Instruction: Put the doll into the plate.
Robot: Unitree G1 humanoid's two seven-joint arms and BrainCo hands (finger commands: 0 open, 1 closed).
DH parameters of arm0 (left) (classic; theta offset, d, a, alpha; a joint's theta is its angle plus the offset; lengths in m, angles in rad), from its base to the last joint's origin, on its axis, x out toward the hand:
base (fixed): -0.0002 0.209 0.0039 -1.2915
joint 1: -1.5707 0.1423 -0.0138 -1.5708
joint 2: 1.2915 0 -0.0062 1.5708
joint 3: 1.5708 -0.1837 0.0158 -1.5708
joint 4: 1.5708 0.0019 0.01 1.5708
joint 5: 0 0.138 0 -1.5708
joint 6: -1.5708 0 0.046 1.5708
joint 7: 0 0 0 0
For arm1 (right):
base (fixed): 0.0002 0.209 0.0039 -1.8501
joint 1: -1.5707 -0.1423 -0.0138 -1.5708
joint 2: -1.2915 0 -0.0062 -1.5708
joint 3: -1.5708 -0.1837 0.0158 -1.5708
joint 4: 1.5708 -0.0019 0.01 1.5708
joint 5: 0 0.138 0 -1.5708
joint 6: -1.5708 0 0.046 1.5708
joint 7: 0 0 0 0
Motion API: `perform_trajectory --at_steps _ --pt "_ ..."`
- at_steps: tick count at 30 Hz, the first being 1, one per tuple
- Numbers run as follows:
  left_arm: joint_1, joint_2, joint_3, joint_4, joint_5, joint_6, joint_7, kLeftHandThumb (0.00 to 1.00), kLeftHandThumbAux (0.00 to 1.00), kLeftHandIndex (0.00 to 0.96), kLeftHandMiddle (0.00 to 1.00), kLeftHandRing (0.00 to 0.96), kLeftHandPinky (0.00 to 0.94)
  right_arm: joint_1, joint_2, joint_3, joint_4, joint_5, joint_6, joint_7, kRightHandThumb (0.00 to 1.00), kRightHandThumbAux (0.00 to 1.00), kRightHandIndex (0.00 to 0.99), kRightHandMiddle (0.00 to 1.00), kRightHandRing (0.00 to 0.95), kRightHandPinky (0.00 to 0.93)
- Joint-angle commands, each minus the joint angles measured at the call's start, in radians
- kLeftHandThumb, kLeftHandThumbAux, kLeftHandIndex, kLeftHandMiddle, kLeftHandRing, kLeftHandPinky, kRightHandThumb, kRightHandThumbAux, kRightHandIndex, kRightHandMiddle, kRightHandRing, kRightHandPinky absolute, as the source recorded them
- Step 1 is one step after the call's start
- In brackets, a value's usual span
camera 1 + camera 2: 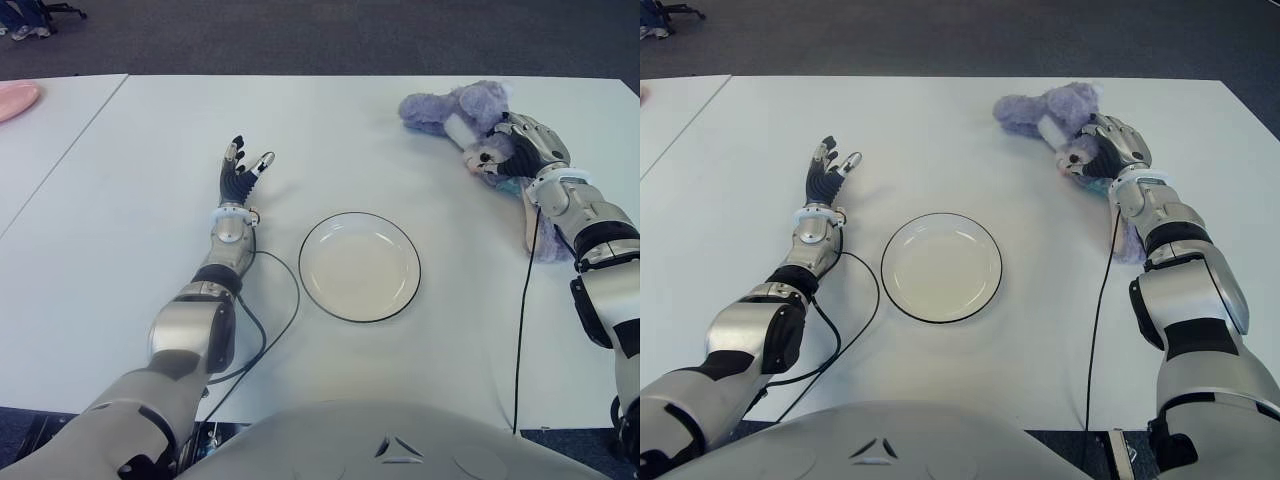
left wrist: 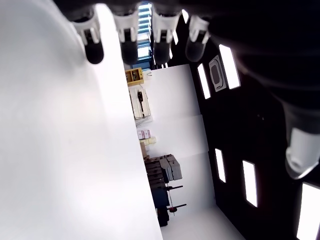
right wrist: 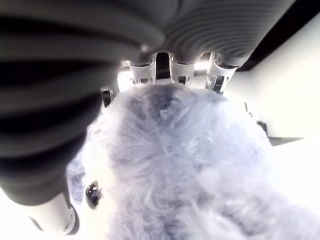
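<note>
A white table [image 1: 120, 260] fills most of the view, and behind its far edge there is a dark carpet floor [image 1: 330, 35]. At the far left a seam runs diagonally where a second white table [image 1: 40, 150] joins, and on that one a pink thing [image 1: 15, 100] lies at the picture's edge.

The left hand [image 1: 240, 172] shows left of the plate, with the palm low over the table and the fingers stretched out and spread; it holds nothing. A black cable [image 1: 275, 320] curves from its forearm toward the near edge. Around this hand the surface is bare on all sides.

The plate [image 1: 359, 266] is white with a thin dark rim. It stands in the middle of the table, between the two arms, and nothing is in it. There is open surface on every side of it.

The doll [image 1: 450, 110], a purple plush animal, lies on the table at the far right, near the far edge and well apart from the plate. The right hand [image 1: 505, 150] is on its near part with the fingers [image 3: 175, 70] still spread around the fur, so it doesn't grip the doll yet. Another cable [image 1: 522, 300] hangs along the right forearm.
</note>
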Motion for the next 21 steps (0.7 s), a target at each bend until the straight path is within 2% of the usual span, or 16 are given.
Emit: perform_trajectory --at_steps 1,2,3,4,6,10,15,21 --pt "0.181 -0.051 -0.015 0.123 0.019 0.159 0.006 0.000 0.520 0.017 0.081 0.053 0.008 0.021 0.015 -0.013 0.012 0.019 -0.013 0.025 0.604 0.699 0.380 0.268 0.334 0.401" --pt "0.181 -0.050 -0.016 0.123 0.020 0.159 0.007 0.000 0.520 0.017 0.082 0.053 0.007 0.022 0.028 -0.009 0.006 0.018 -0.015 0.022 0.624 0.701 0.389 0.282 0.352 0.417" --pt "0.181 -0.049 -0.016 0.123 0.021 0.159 0.007 0.000 0.522 0.017 0.083 0.055 0.013 0.022 0.039 -0.007 0.002 0.017 -0.015 0.019 0.655 0.703 0.404 0.349 0.422 0.487" --pt "0.182 -0.048 -0.017 0.123 0.022 0.158 0.008 0.000 0.523 0.018 0.084 0.055 0.015 0.024 0.051 -0.006 -0.001 0.019 -0.017 0.018 0.666 0.703 0.409 0.373 0.447 0.513" --pt "0.183 -0.046 -0.018 0.123 0.023 0.157 0.008 0.000 0.525 0.020 0.085 0.057 0.022 0.028 0.066 -0.008 -0.004 0.024 -0.022 0.020 0.693 0.703 0.424 0.504 0.552 0.623" --pt "0.186 -0.041 -0.020 0.122 0.026 0.152 0.009 0.000 0.526 0.030 0.094 0.065 0.031 0.052 0.110 -0.046 -0.011 0.077 -0.056 0.062 0.708 0.703 0.436 0.678 0.702 0.770" --pt "0.189 -0.036 -0.018 0.122 0.027 0.151 0.005 0.000 0.522 0.039 0.104 0.073 0.031 0.084 0.141 -0.087 -0.013 0.140 -0.080 0.115 0.708 0.706 0.441 0.766 0.775 0.825" --pt "0.193 -0.030 -0.018 0.122 0.029 0.145 -0.002 0.000 0.518 0.044 0.102 0.073 0.024 0.106 0.168 -0.122 -0.015 0.200 -0.092 0.197 0.704 0.710 0.441 0.816 0.810 0.842"
